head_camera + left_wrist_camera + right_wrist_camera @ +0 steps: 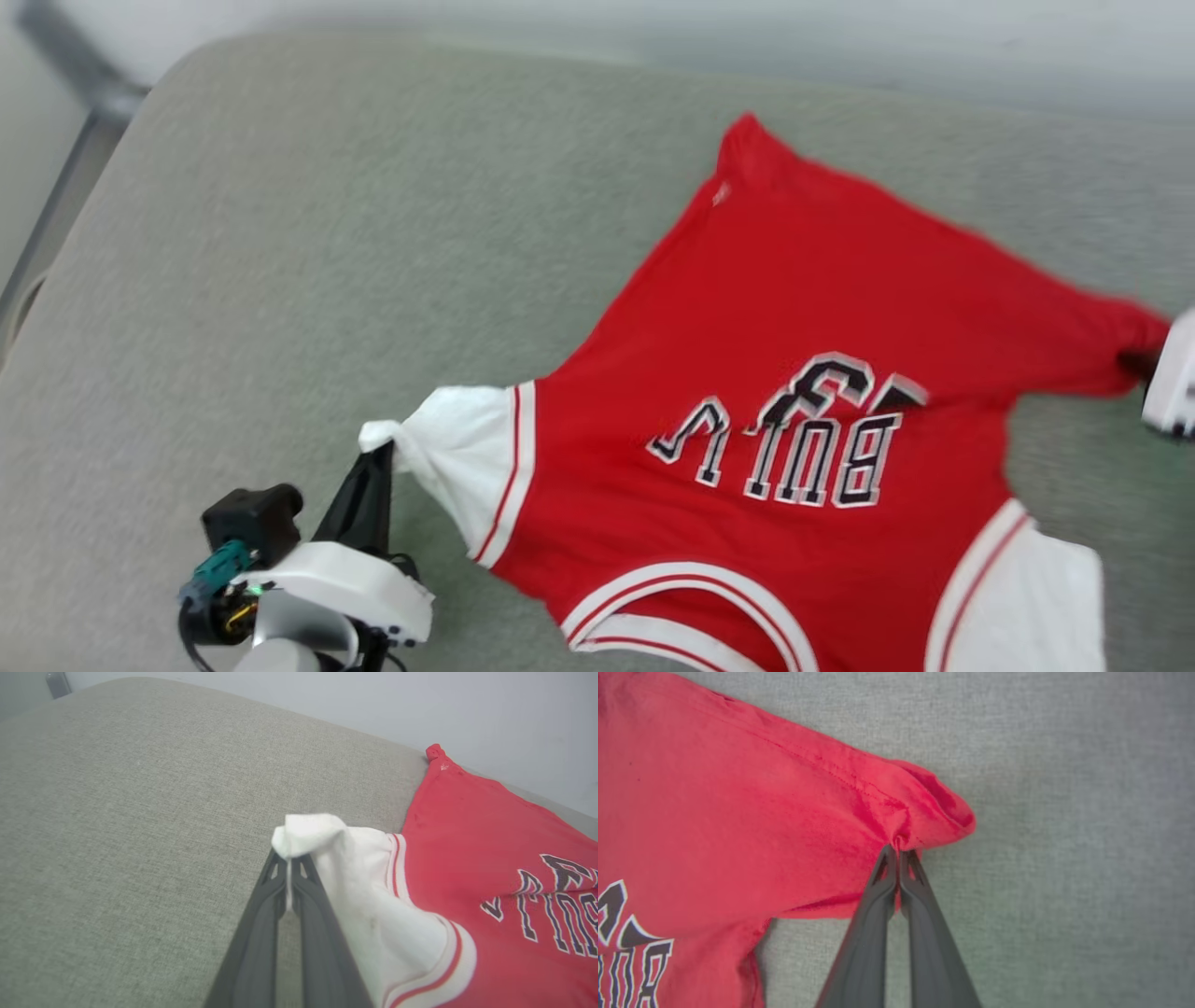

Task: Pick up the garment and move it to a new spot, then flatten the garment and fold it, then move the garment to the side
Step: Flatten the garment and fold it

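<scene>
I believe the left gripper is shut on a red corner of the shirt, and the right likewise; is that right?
Not quite: the left gripper is shut on the white sleeve of the shirt, as the left wrist view shows; the right gripper does grip a red corner.

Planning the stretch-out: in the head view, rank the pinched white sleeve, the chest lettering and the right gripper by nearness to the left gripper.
1. white sleeve, pinched in the left gripper at lower left.
2. chest lettering, right of centre.
3. right gripper, at the right edge, shut on a red corner.
</scene>
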You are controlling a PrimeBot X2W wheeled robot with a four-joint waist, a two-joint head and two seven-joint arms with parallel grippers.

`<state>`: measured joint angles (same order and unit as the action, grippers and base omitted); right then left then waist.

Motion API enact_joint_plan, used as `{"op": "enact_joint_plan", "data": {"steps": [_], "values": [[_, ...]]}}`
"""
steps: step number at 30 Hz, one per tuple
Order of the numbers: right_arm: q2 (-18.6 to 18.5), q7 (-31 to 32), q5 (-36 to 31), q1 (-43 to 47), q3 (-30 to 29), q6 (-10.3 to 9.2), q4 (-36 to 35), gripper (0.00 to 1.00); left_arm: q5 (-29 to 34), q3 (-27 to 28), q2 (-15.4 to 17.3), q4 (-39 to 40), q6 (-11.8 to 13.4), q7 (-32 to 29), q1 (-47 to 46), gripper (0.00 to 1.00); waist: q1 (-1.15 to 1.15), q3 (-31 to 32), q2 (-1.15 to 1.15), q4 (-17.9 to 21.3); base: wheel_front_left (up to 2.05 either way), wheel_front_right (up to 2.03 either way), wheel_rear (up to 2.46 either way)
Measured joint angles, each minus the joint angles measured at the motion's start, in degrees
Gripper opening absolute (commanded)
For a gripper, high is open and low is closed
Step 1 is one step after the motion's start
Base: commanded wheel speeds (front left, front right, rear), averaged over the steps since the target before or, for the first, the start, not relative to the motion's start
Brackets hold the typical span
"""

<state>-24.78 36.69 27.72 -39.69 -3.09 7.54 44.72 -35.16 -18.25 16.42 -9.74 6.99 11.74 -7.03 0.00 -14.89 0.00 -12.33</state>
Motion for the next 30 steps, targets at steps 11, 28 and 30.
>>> {"op": "enact_joint_plan", "data": {"steps": [11,28,30], "values": [[4.19,-2.14,3.59,25.14,-5.43,0.0,-14.63,0.0,-2.79,2.07,2.7,-2.33,0.53,-1.77,4.81,0.0,0.0,7.46,0.0,8.98,0.0,0.0,0.0],[19.2,-12.79,-1.98,40.85,-16.92,-0.03,-30.1,1.0,-4.45,2.74,4.02,-3.61,0.38,-3.0,6.23,0.0,0.0,9.77,0.0,14.94,0.0,0.0,0.0],[19.18,-17.49,-3.01,38.93,-16.92,-0.03,-30.75,1.0,-4.44,2.6,4.08,-3.47,0.29,-3.03,5.48,0.0,0.0,9.3,0.0,14.93,0.0,0.0,0.0]]}}
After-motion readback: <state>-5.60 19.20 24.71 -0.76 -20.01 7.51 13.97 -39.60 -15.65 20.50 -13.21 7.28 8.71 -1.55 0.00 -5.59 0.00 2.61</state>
